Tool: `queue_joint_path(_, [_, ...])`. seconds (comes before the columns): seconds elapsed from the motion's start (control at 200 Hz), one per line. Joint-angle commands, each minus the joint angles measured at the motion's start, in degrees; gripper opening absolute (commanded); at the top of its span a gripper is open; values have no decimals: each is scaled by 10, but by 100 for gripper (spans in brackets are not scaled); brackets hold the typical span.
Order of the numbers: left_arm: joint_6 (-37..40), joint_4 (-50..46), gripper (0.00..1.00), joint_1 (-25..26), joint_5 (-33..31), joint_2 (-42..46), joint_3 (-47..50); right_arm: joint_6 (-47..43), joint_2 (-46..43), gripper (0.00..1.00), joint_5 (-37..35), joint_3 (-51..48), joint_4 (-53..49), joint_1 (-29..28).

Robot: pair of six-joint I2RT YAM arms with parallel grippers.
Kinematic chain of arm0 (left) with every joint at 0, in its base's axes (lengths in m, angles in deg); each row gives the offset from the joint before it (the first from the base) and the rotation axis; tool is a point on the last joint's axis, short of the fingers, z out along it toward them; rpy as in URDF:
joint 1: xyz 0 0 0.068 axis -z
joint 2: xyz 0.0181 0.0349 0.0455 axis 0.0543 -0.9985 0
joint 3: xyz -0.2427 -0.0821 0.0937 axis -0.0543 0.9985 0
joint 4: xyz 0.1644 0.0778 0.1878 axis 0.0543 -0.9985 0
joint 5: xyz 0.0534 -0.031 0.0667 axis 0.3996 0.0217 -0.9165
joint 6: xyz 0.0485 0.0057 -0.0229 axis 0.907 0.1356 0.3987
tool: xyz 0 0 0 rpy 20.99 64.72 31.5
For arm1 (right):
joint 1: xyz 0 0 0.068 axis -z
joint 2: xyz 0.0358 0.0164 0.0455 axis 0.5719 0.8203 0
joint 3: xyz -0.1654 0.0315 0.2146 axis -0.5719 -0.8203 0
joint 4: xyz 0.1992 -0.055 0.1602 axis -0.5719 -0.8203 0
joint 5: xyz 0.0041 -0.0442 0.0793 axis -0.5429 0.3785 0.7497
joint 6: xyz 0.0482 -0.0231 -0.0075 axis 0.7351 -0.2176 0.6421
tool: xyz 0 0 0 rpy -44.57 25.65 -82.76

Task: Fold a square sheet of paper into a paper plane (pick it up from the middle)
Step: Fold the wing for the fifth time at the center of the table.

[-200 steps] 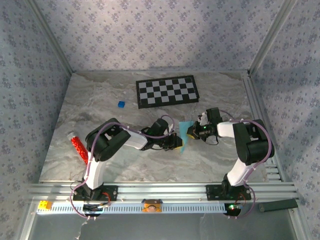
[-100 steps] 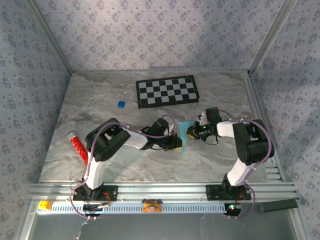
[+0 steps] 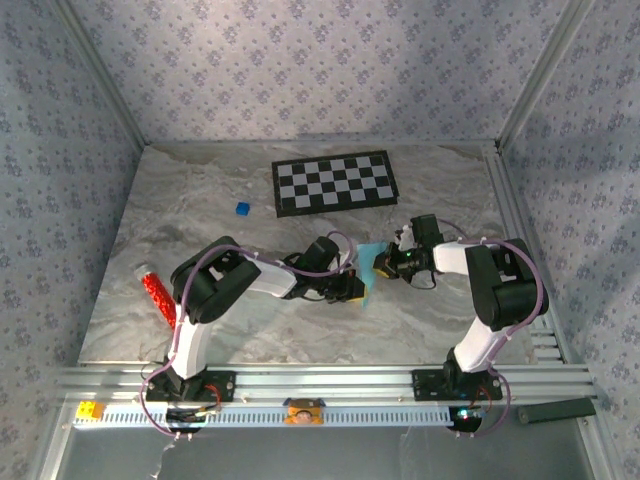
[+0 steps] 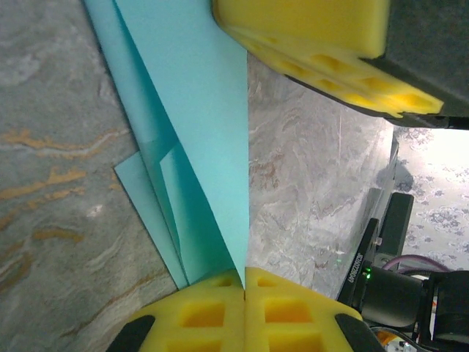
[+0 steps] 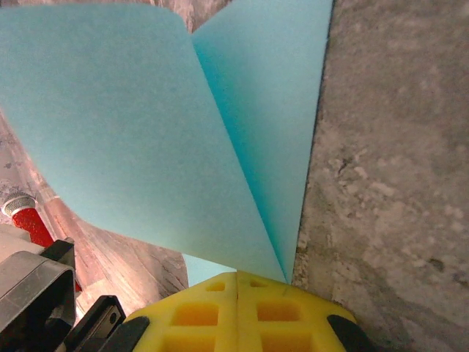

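Note:
The light-blue sheet of paper [image 3: 369,268] is folded into layers and stands on edge on the marble table between my two grippers. Whether it has the shape of a paper plane cannot be made out. My left gripper [image 3: 353,287] is shut on its near end. In the left wrist view the paper [image 4: 194,110] rises from my shut yellow pads [image 4: 212,312], with creased flaps beside it. My right gripper [image 3: 386,264] is shut on the far end. In the right wrist view the paper [image 5: 146,132] spreads out from that gripper's [image 5: 237,277] closed tips.
A black-and-white checkerboard [image 3: 335,182] lies at the back of the table. A tiny dark-blue cube [image 3: 241,208] sits left of it. A red tube [image 3: 157,292] lies near the left edge. The right gripper's yellow fingers [image 4: 315,44] show in the left wrist view.

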Motion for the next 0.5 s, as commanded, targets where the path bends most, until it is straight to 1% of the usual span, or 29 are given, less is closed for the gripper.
queue_joint_path(0.0, [13,-88,7,23,29,10,14,-12,17,6,-61,-7,-56,-3])
queue_joint_path(0.09, [13,-91,12,23,7,28,13,-12,16,6,-62,-8,-54,-3])
queue_joint_path(0.23, [-3,-80,14,19,-32,39,9,-12,16,6,-62,-8,-53,-4])
queue_joint_path(0.37, [-46,-15,15,8,-44,36,27,-12,16,6,-59,-7,-54,-7])
queue_joint_path(0.495, [-68,29,19,0,-41,31,39,-12,17,6,-59,-6,-53,-8])
